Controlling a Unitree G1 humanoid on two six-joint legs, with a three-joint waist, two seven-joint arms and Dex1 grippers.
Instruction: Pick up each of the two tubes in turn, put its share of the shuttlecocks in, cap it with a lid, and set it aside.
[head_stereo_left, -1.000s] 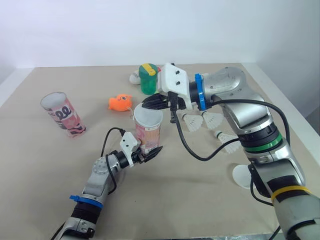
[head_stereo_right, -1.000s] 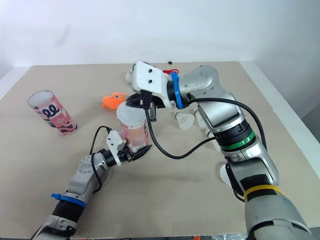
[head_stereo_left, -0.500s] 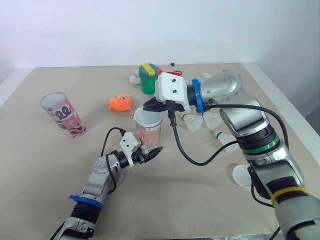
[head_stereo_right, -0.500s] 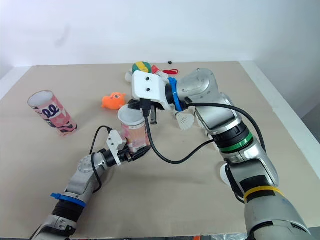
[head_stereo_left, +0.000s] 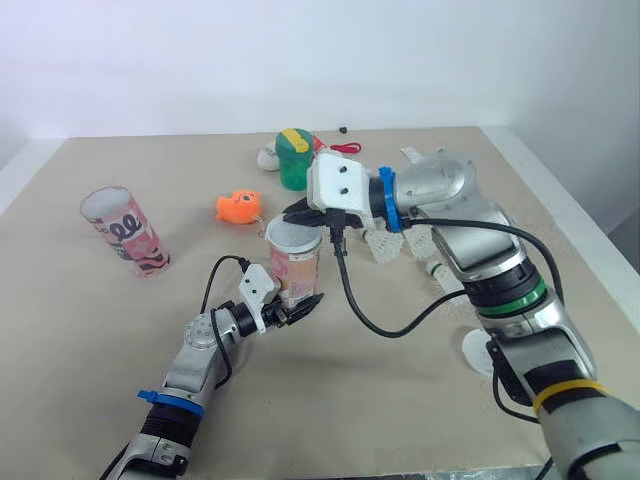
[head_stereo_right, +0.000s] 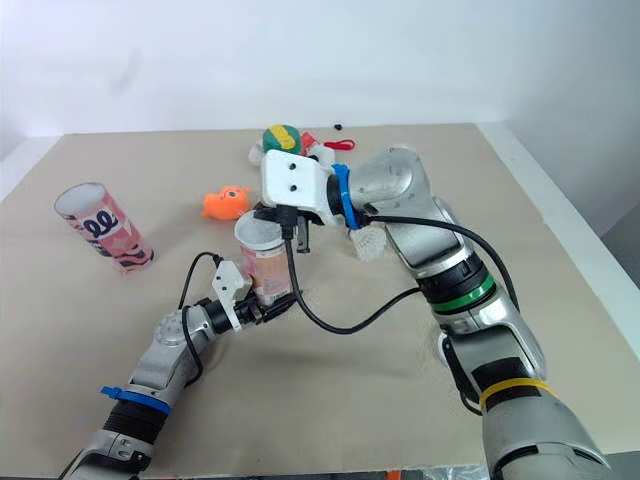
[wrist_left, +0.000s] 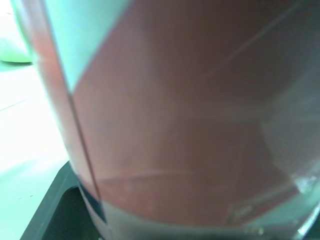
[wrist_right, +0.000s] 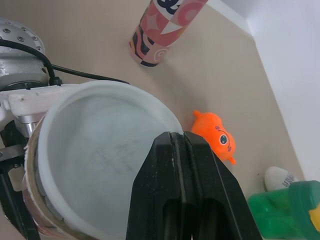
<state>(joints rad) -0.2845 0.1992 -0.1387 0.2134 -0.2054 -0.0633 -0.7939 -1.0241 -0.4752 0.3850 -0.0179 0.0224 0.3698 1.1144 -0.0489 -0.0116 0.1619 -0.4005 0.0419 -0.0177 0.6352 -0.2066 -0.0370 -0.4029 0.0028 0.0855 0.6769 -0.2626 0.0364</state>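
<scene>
Pink tube (head_stereo_left: 297, 275), mid-frame, is pinched near its base by my left claw (head_stereo_left: 296, 308); my right claw (wrist_right: 176, 136), fingers pressed together, rests on the white lid (wrist_right: 100, 165) capping it.

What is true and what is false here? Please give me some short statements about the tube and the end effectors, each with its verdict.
1. The left end effector grips the pink tube near its base. True.
2. The held tube is open on top. False: a white lid covers it.
3. The right end effector has its fingers spread wide. False: they are shut together at the lid's rim.
4. An orange toy fish lies on the table beyond the held tube. True.
</scene>
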